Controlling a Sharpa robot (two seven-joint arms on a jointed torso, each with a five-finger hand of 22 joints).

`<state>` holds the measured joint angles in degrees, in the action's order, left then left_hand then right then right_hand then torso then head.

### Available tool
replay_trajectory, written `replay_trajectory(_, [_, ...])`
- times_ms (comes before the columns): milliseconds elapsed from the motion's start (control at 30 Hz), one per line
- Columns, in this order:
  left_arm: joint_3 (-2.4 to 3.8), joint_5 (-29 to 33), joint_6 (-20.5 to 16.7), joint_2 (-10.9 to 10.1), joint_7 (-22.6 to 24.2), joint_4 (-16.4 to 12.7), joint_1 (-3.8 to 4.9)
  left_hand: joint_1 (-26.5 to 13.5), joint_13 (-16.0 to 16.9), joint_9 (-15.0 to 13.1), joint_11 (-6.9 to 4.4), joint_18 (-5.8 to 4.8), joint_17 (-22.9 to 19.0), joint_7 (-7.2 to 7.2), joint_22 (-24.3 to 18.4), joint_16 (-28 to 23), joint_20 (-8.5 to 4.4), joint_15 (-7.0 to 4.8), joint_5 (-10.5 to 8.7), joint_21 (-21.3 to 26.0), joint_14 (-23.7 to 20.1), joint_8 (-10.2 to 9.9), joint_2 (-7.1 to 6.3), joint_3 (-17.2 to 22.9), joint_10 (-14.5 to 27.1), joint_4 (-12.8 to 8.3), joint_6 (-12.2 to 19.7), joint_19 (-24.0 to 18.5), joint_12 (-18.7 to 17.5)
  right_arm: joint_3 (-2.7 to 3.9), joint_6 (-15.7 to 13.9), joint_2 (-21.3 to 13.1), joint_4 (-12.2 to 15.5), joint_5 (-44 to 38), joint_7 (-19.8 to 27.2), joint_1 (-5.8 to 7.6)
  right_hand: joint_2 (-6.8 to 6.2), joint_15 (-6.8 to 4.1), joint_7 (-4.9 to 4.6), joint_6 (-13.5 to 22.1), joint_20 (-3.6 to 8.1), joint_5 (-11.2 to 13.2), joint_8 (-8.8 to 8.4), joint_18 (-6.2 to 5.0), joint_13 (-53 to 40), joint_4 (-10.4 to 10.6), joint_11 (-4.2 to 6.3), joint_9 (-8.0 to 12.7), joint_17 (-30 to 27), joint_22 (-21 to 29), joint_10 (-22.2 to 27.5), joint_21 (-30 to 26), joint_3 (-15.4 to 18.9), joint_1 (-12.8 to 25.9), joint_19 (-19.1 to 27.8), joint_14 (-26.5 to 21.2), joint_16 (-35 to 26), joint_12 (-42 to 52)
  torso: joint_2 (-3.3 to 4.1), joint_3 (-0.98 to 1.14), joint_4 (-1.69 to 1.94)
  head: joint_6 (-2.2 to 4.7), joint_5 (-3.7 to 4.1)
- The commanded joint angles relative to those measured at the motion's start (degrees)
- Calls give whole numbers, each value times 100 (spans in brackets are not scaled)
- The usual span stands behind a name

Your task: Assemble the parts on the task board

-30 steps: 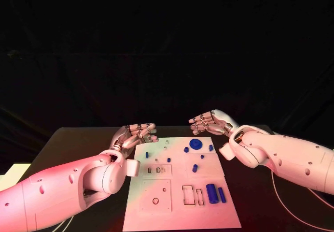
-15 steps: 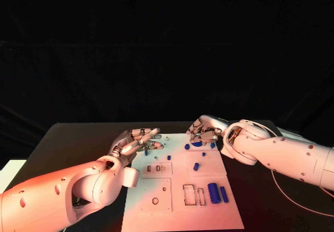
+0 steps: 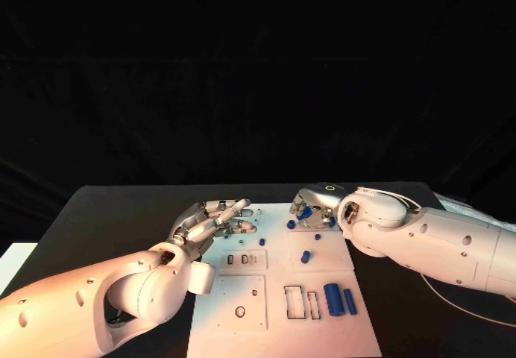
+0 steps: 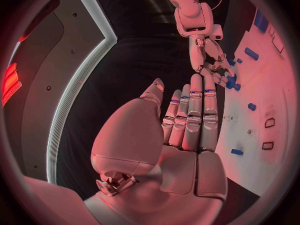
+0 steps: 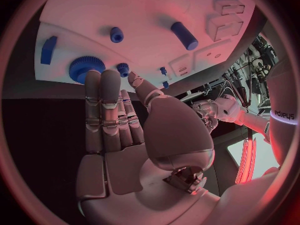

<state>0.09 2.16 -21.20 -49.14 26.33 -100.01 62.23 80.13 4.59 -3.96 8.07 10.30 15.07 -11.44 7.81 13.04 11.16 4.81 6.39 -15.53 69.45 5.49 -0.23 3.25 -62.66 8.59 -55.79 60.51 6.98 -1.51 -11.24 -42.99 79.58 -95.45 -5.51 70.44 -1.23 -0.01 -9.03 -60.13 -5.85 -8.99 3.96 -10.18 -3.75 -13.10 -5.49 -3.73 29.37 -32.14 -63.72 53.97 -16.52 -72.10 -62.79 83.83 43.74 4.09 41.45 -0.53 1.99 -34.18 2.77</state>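
Observation:
The white task board (image 3: 245,298) lies in the middle of the table with several blue parts on it. A large blue gear (image 5: 82,66) sits near its far right corner, with a small gear (image 5: 123,68) beside it. My right hand (image 3: 313,204) hovers over that corner, fingers stretched out and tips at the large gear (image 3: 306,214); nothing is between them. My left hand (image 3: 219,217) floats above the far left corner, fingers straight and apart, holding nothing. Two blue cylinders (image 3: 338,299) lie at the near right. A short blue peg (image 3: 304,257) lies mid-board.
Rectangular slots (image 3: 300,302) and a small round hole (image 3: 240,310) mark the board's near half. Black table (image 3: 107,224) surrounds the board on both sides. My two forearms flank the board's left and right edges.
My right hand has dropped from behind the board down to the large gear at the far right corner. My left hand has edged over the far left corner.

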Motion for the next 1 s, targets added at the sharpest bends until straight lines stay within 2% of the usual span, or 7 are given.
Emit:
replay_trajectory(33, [8,35,142,-11,-9,-41,15,0,-9,5,23,10,5,-31,6,-22,-7,9,3,-16,-3,-20,7,-30,22,-10,1,52,-22,4,231,28,-6,-448,-258,12,-33,12,17,-19,-5,24,-16,34,-6,47,19,-8,249,-225,-9,186,-20,-17,-89,102,239,44,67,4,17,-5,6])
replay_trajectory(200, [12,35,139,-20,-21,-55,20,5,-11,5,27,9,16,-34,5,-27,-6,10,4,-15,-6,-27,11,-30,31,-17,5,52,-33,4,346,91,-42,-473,-262,19,-9,3,29,-49,-4,17,-12,87,-4,98,28,-10,622,-606,-81,493,-85,-18,-217,117,598,65,110,5,14,7,-2])
replay_trajectory(400, [14,35,143,-13,-32,-52,22,9,-13,5,29,9,22,-37,5,-29,-6,11,5,-14,-7,-30,14,-29,34,-23,7,53,-39,4,409,152,-109,-472,-234,21,34,-8,47,-107,0,8,-2,123,1,172,43,-15,917,-879,-160,720,-165,-2,-294,121,887,75,155,17,11,12,-5])
replay_trajectory(567, [14,35,143,-11,-46,-41,22,16,-14,5,30,9,29,-39,5,-32,-6,12,5,-14,-7,-33,17,-27,37,-29,9,54,-45,4,470,190,-154,-436,-178,22,61,-14,57,-147,3,4,-5,150,6,225,48,-14,1118,-1077,-202,889,-252,-7,-345,120,1095,62,178,15,38,16,8])
replay_trajectory(1000, [14,35,141,-12,-71,-22,24,32,-15,5,32,9,44,-42,5,-36,-6,12,7,-13,-6,-40,26,-21,39,-44,10,56,-55,3,549,247,-174,-382,-96,23,66,-12,53,-197,0,39,-7,182,6,322,58,-15,1425,-1330,-267,1106,-380,-4,-388,109,1403,41,225,19,61,4,11])
